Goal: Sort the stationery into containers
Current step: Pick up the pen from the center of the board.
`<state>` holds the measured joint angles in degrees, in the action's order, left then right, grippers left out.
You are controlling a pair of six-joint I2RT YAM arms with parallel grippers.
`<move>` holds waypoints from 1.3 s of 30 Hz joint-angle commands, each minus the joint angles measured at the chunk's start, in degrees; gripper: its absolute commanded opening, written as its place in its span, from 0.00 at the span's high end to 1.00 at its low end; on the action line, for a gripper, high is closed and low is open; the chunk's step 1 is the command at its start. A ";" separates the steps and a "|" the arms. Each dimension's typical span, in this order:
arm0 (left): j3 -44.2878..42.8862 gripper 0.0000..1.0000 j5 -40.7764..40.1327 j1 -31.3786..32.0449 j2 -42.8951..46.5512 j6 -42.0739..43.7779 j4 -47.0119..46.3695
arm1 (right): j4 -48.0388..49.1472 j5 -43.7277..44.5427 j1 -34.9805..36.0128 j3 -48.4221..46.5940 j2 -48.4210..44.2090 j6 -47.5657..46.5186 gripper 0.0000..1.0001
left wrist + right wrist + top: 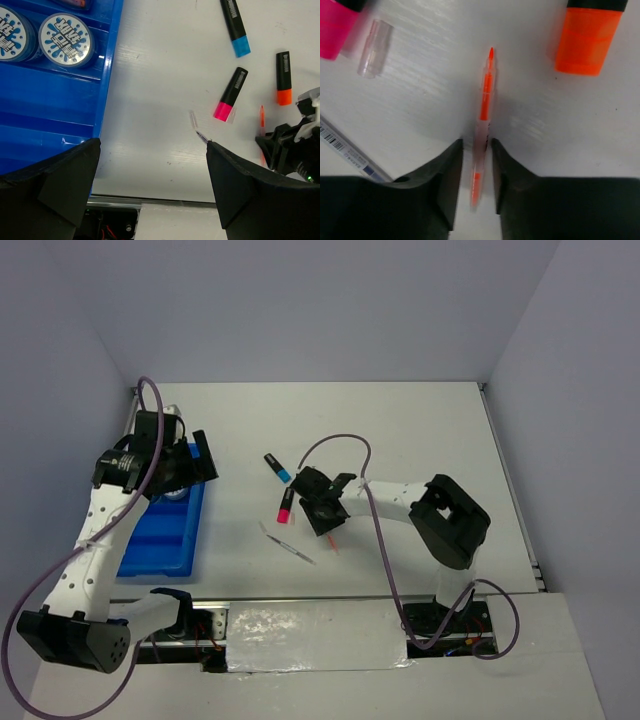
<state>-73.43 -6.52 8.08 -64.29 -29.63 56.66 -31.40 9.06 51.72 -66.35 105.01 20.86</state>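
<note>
1. Between the fingers of the right gripper lies the thin orange pen. It is flat on the white bench with its tip pointing away. The fingers stand close on either side, but I cannot tell whether they pinch it yet.
2. It looks very light and stiff, with a smooth, clear plastic barrel. It is probably slippery and likely to roll or pivot if caught off-centre.
3. The best hold, I judge, is across the barrel near mid-length with a gentle squeeze. The pen lies low, so the fingertips must reach almost to the bench.
4. The left gripper hangs spread wide and empty over the edge of the blue tray, where two patterned rolls sit in one compartment.
5. The orange highlighter, the pink highlighter and a barcoded second pen lie near the orange pen, none touching it.
</note>
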 commanded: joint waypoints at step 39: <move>8.39 0.33 -11.76 25.50 -30.89 -41.48 -10.95 | -22.04 9.40 -0.48 -3.35 -38.13 4.71 1.00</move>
<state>-65.54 -18.20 32.75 -94.32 -69.47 47.62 -52.25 16.75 51.48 -70.54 68.14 26.81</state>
